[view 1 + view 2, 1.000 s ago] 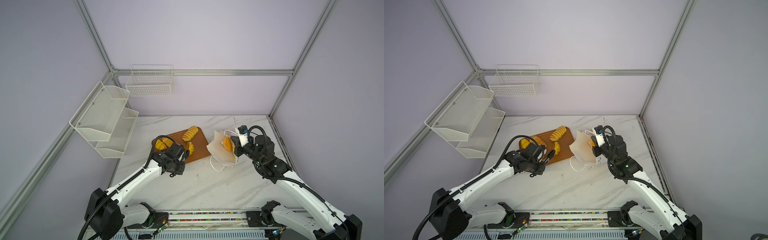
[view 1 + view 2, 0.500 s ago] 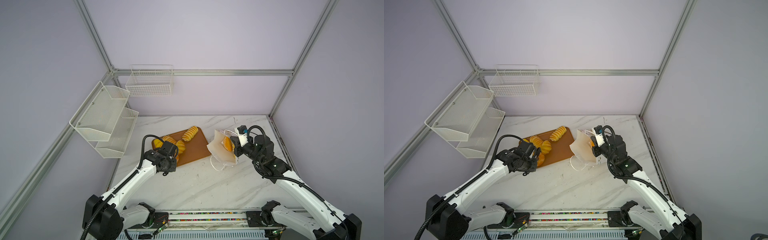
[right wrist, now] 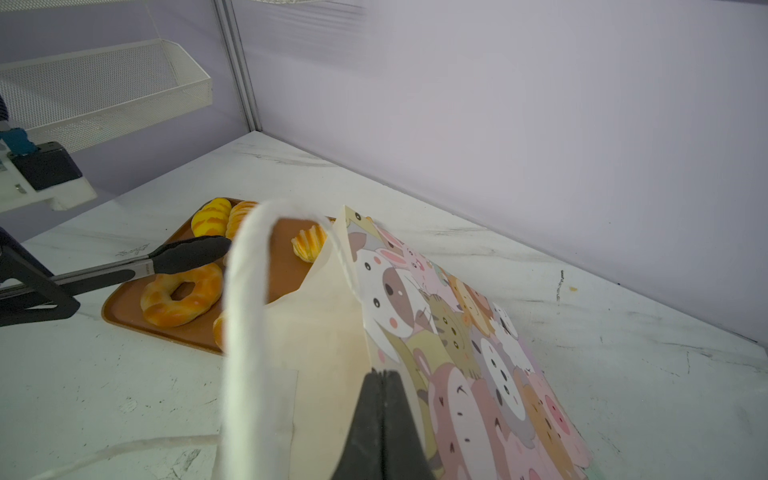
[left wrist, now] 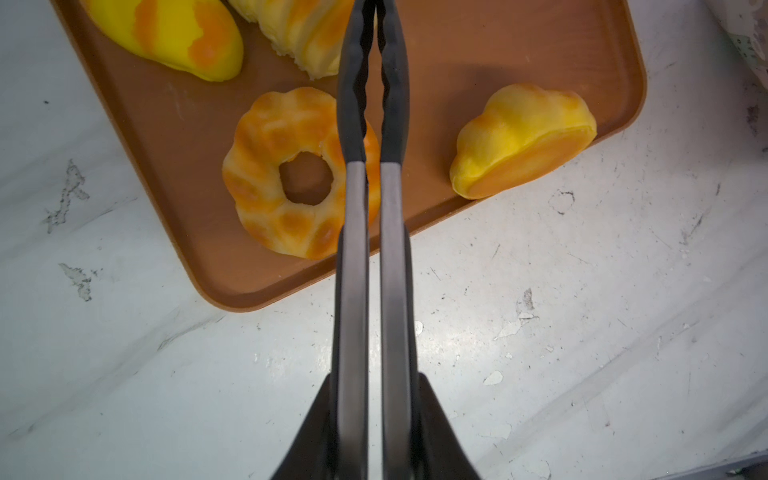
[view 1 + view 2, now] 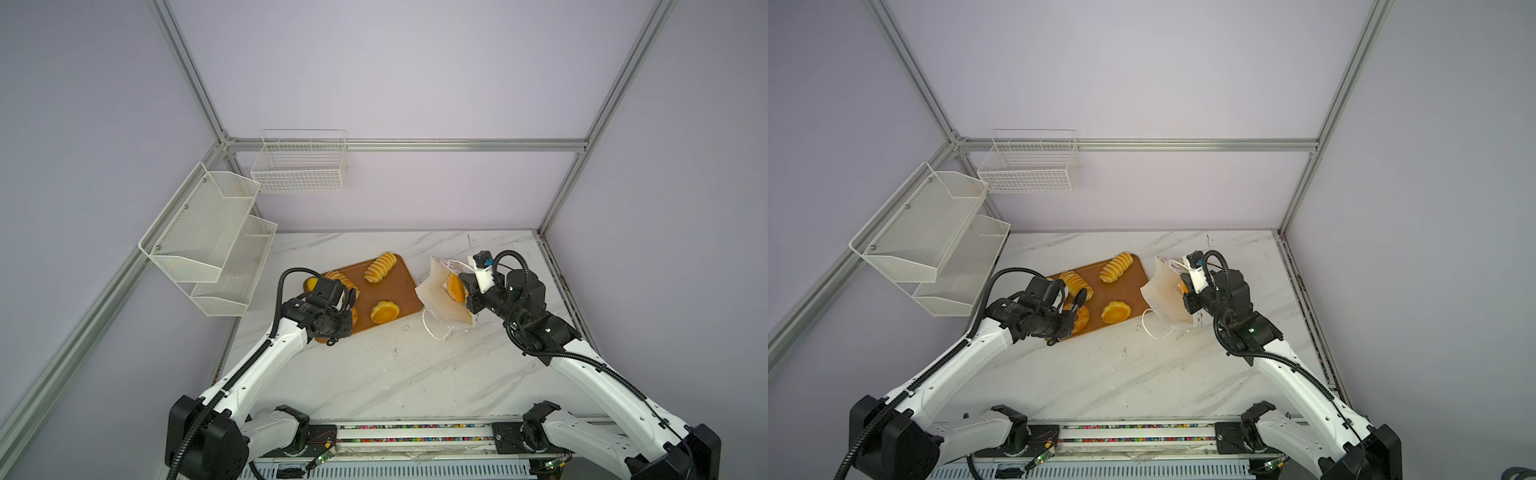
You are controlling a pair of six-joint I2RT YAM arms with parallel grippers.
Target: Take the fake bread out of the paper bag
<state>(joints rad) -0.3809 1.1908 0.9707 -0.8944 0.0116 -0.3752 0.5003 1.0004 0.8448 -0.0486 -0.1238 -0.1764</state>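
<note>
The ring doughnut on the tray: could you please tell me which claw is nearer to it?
Left. The left claw hangs beside the tray, its tongs crossing over the ring doughnut; the right claw is beyond the tray, pinching the paper bag.

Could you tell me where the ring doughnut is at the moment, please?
The ring doughnut lies on the brown tray, at its near-left corner in a top view, beneath the tongs and beside a lobed bun.

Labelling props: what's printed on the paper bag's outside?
The paper bag shows pastel cartoon animal faces, clearest in the right wrist view.
</note>
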